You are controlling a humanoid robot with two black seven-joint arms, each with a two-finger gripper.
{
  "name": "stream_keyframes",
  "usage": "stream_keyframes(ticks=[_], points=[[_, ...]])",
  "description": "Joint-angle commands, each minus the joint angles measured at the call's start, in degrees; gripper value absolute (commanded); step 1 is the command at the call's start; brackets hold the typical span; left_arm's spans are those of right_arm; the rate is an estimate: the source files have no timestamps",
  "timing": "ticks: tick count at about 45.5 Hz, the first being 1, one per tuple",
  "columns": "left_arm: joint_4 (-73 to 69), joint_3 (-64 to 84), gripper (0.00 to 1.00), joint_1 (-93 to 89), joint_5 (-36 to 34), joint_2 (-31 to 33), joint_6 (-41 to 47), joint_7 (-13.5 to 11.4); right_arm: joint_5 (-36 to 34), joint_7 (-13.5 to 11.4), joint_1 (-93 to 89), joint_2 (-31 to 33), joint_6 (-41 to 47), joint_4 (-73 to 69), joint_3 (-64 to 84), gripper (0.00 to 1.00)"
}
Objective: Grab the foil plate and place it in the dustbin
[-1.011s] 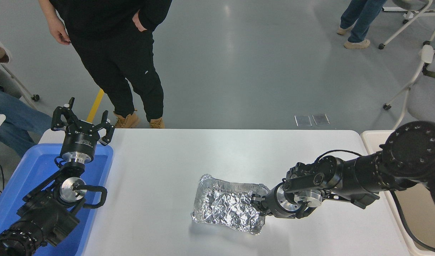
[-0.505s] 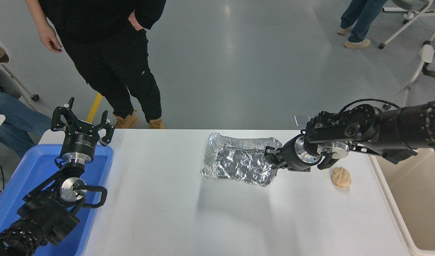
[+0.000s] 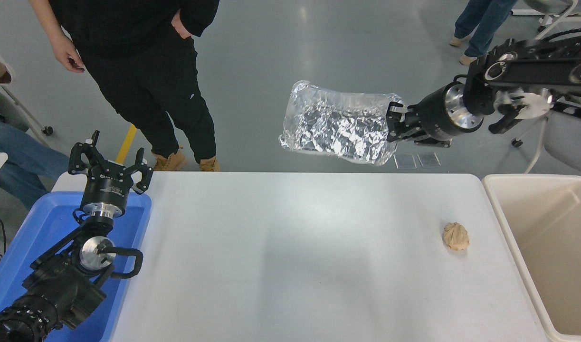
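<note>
The shiny crinkled foil plate [image 3: 337,123] hangs high in the air, above the table's far edge. My right gripper [image 3: 394,122] is shut on its right rim and holds it out to the left, the arm coming in from the upper right. The cream-beige dustbin [image 3: 509,223] stands at the table's right end, lower and to the right of the plate; its inside looks empty. My left gripper [image 3: 110,161] is open and parked at the lower left, over the blue tray.
A small tan crumpled paper ball [image 3: 455,236] lies on the white table [image 3: 295,256] near the dustbin. A shallow blue tray [image 3: 43,223] sits at the left end. A person in black [image 3: 143,61] stands at the far side; chairs stand at the upper right.
My right gripper has lifted the foil plate off the table, up and away toward the far right. The paper ball, hidden before, has come into view. The left arm has not moved.
</note>
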State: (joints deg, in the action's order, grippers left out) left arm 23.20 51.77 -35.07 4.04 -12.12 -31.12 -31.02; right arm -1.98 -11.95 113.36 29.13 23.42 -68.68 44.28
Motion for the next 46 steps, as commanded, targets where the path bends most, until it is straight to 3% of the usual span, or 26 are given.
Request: stream_keyframes(ticks=[1, 10, 27, 39, 46], points=[[0.01, 0.00, 0.99, 0.00, 0.01, 0.00, 0.00, 0.00, 0.22, 0.00, 2.04, 4.71, 1.72, 0.39, -0.25, 0.00], [0.01, 0.00, 0.99, 0.00, 0.01, 0.00, 0.00, 0.00, 0.31, -0.09, -2.00, 6.29, 0.75, 5.13, 0.10, 0.00], [0.01, 0.00, 0.99, 0.00, 0.01, 0.08, 0.00, 0.00, -0.13, -0.18, -20.53, 10.16, -0.12, 28.94, -0.95, 0.00], [-0.08, 0.00, 0.99, 0.00, 0.01, 0.00, 0.00, 0.00, -4.78, -0.44, -36.62, 10.34, -14.18, 37.12, -2.97, 0.00], [0.01, 0.00, 0.99, 0.00, 0.01, 0.00, -0.08, 0.00, -13.55, -0.53, -45.14, 10.34, -20.85, 38.97, -2.89, 0.00]])
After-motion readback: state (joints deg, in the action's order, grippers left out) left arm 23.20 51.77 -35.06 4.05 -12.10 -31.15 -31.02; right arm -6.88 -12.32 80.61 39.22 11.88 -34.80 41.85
